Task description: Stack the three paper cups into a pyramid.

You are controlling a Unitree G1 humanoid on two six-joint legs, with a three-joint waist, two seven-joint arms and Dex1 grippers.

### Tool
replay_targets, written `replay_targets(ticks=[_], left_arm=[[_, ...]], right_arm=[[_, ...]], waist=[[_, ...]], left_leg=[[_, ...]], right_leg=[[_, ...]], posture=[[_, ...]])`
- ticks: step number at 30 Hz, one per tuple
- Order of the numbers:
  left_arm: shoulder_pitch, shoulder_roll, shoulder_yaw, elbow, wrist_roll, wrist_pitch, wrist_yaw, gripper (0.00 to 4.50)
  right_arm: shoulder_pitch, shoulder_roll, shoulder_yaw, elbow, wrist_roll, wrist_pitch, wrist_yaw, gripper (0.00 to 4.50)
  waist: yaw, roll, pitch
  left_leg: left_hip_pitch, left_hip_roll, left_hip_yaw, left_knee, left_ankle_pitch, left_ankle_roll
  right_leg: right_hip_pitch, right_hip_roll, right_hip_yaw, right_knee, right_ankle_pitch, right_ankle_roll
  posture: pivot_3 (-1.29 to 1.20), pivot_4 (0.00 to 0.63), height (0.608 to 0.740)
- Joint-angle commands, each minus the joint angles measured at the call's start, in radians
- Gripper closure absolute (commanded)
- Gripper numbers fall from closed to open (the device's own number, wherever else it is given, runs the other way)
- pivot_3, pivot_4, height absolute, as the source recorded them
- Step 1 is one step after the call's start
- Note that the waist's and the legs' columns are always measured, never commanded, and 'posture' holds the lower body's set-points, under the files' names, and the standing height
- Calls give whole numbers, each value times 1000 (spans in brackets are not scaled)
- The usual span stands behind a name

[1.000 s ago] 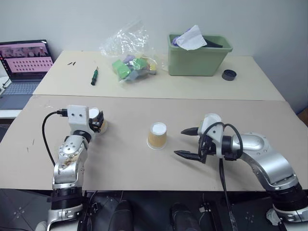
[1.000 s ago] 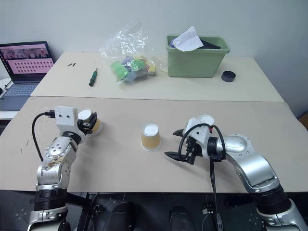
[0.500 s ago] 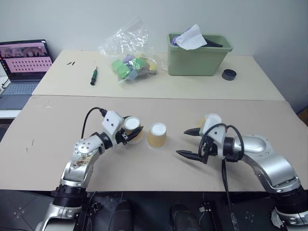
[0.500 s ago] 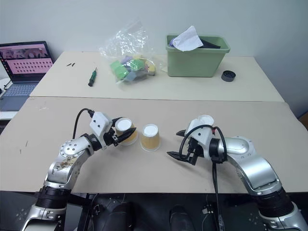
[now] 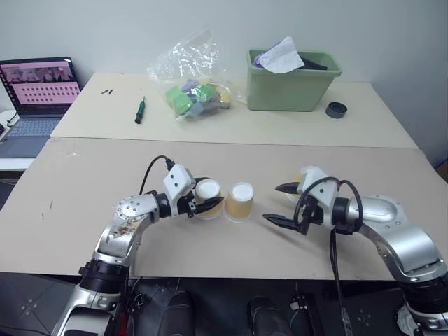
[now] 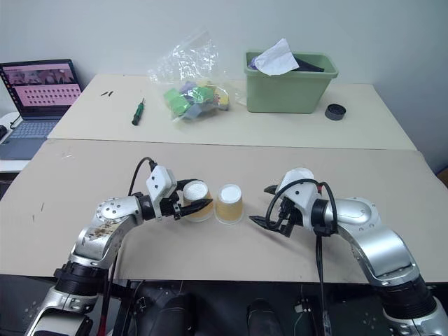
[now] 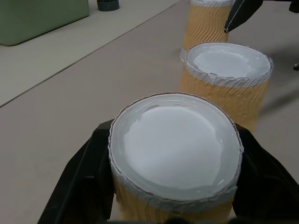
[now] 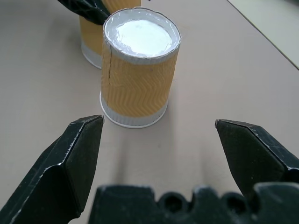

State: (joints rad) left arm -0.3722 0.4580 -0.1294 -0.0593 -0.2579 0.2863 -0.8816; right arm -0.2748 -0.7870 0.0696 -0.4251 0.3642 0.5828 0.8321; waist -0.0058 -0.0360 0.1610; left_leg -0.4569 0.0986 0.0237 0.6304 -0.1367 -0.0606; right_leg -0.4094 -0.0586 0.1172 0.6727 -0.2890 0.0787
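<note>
Green bin (image 5: 290,84), screwdriver (image 5: 138,110) behind cups (image 5: 240,201).

Left gripper (image 6: 194,205) jaws loosely spread, right gripper (image 6: 264,205) jaws spread wide, both reaching inward

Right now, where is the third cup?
In the head views the third cup stands just behind the right tool, right of the two cups side by side at mid-table.

1. An upside-down paper cup (image 7: 174,161) sat between the left gripper's (image 7: 173,186) black fingers (image 7: 81,179).
2. A second inverted cup (image 7: 226,81) stood just beyond it on the tan table (image 7: 65,116).
3. A third cup (image 7: 205,21) stood farther off, beside another gripper's dark fingertip (image 7: 240,11).
4. A green bin (image 7: 37,18) stood far back.
</note>
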Motion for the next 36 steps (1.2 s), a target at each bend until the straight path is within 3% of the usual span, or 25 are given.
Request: replay_targets(ticks=[1,2,10,15,18,21,25,28,36], left_arm=[[8,5,-27,10,2,7,-27,311],[8,11,-26,3,1,10,-30,22],[23,152,78,-157,-105,125,-93,22],[41,321,202,-315,-274,302,-164,22],[-14,425,311,-375,-440,443,-207,22],[-70,435,331,-383,-516,504,-177,22],[-94,434,309,-391,-521,514,-156,22],[-99,432,295,-402,-530,517,-147,22],[-108,434,253,-389,-503,493,-154,22]], right_arm=[[-1,-14,-37,-35,1,6,-6,0],[0,-15,-38,-35,2,6,-6,0],[2,-30,-60,-22,21,8,18,0],[73,-95,-175,-38,117,29,103,0],[165,-200,-204,78,32,7,139,0],[128,-215,-137,217,-90,-8,42,0],[30,-137,-100,354,-159,23,-69,0],[-5,-78,-105,354,-151,7,-85,0],[-85,15,-175,275,-55,33,-86,0]], waist=[[-1,0,0],[-1,0,0],[-9,0,0],[-5,0,0],[2,-1,1],[0,-2,2],[-16,-1,2],[-25,-1,2],[-10,0,3]], left_leg=[[0,0,0,0,0,0],[0,0,0,0,0,0],[0,0,0,-1,0,0],[-1,0,0,-2,0,0],[-1,0,0,-2,0,0],[-1,0,0,-1,0,0],[1,0,0,1,0,0],[2,1,0,-1,0,0],[0,1,0,-3,0,1]], right_leg=[[0,0,0,0,0,0],[0,0,0,0,0,0],[-1,0,0,0,0,0],[-2,0,0,-1,0,0],[-1,-1,-1,-2,-1,0],[0,-1,-2,-4,-1,0],[2,-1,0,-5,-4,0],[3,1,1,-5,-1,5],[1,1,-1,-6,0,0]], posture=[[0,150,692],[0,150,692],[0,150,692],[0,150,692],[0,150,692],[0,150,692],[0,150,692],[0,150,692],[0,150,692]])
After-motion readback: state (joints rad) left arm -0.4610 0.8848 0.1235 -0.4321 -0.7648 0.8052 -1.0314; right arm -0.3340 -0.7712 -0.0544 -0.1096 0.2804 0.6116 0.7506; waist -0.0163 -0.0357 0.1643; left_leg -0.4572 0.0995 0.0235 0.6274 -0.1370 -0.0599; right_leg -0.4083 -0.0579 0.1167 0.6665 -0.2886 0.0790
